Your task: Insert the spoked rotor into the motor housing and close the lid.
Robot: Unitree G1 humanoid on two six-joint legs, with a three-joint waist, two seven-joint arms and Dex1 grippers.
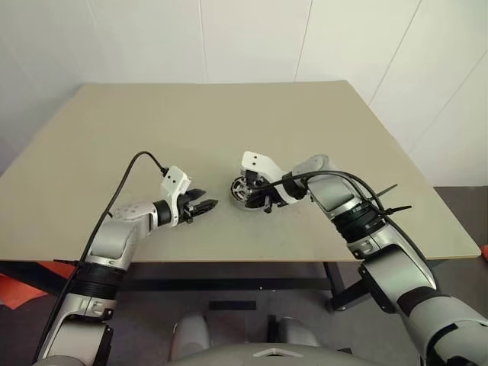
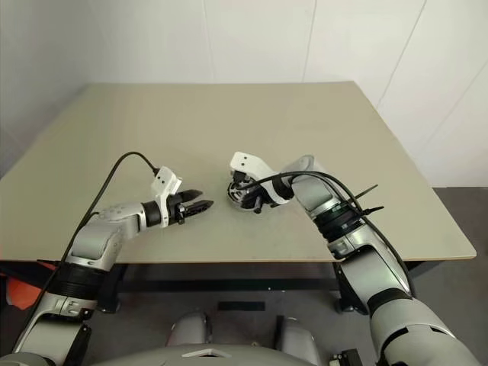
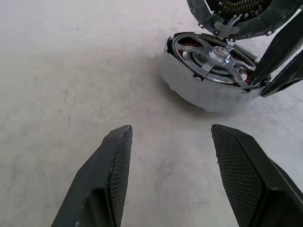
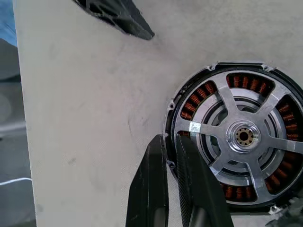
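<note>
1. The housing (image 4: 232, 137) sits on the table (image 1: 229, 122), near the front edge and a little right of centre.
2. The rotor (image 4: 244, 137) lies seated inside it: shiny spokes and hub facing up, copper windings showing between the spokes.
3. In the left wrist view a lid (image 3: 236, 19) stands raised at the far side of the housing, dark with a metal tab at its rim, so the housing is still uncovered.
4. The right gripper (image 4: 171, 142) is closed, its two fingers pressed together, tips at the housing's rim on the side nearest the table's front edge. I cannot tell whether they pinch anything.
5. The right arm reaches in from the right, its wrist bent over the housing.
6. The left gripper (image 3: 170, 142) is open, fingers spread and holding nothing. It hovers just above the table, a short way left of the housing and pointing toward it.
</note>
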